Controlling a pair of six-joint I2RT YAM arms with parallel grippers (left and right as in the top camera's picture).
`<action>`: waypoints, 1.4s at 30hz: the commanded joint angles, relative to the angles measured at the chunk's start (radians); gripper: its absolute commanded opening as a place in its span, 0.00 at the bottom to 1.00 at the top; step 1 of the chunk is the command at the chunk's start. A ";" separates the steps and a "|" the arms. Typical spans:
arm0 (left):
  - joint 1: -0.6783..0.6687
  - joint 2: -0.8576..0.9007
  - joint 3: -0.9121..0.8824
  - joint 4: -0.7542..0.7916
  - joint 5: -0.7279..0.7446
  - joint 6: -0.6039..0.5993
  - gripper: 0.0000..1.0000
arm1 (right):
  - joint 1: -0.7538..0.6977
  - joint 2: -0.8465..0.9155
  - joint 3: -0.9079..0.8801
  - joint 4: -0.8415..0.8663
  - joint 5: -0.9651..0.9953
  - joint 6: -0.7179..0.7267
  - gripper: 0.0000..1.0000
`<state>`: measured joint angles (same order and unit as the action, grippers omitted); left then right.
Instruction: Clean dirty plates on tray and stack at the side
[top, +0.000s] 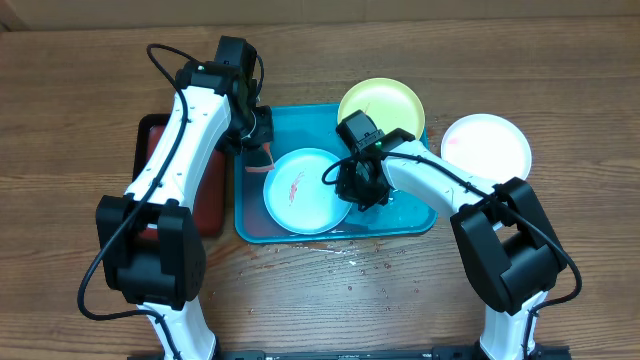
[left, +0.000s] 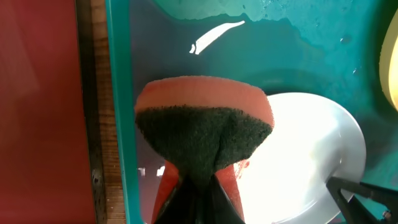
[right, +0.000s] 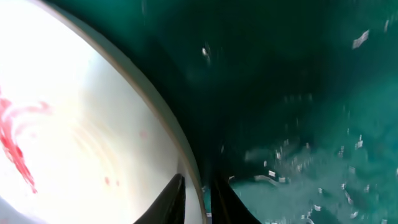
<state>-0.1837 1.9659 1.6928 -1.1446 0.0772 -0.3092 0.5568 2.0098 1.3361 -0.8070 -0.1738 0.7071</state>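
Right gripper (right: 200, 198) is closing on the white plate (top: 305, 190), one finger either side of the rim on the side nearest the tray's (top: 248, 225) right wall. Left gripper (left: 198, 190) is pinching the sponge (left: 204, 127) just inside the tray's left wall, at the plate's edge; can't tell if it's touching. The plate lies flat mid-tray with its red smear (top: 296, 187) uncleaned.

Yellow-green plate (top: 380, 103) overhangs the tray's far right corner. Pinkish-white plate (top: 487, 148) sits outside, right of the tray.

My read: thin stiff plastic, light, wet and slippery. It'll skate under scrubbing, so the rim pinch is the only real hold.
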 joint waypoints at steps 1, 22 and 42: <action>-0.007 -0.008 -0.020 0.005 -0.006 -0.005 0.04 | 0.000 0.013 0.010 -0.016 -0.012 0.027 0.17; -0.015 -0.008 -0.021 0.002 0.099 0.156 0.04 | -0.010 0.012 0.010 0.113 -0.057 -0.188 0.19; -0.063 -0.008 -0.023 0.027 0.100 0.227 0.04 | -0.016 0.034 0.010 0.111 0.029 -0.050 0.04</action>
<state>-0.2218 1.9659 1.6794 -1.1248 0.1608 -0.1432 0.5430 2.0174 1.3365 -0.7029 -0.1833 0.6922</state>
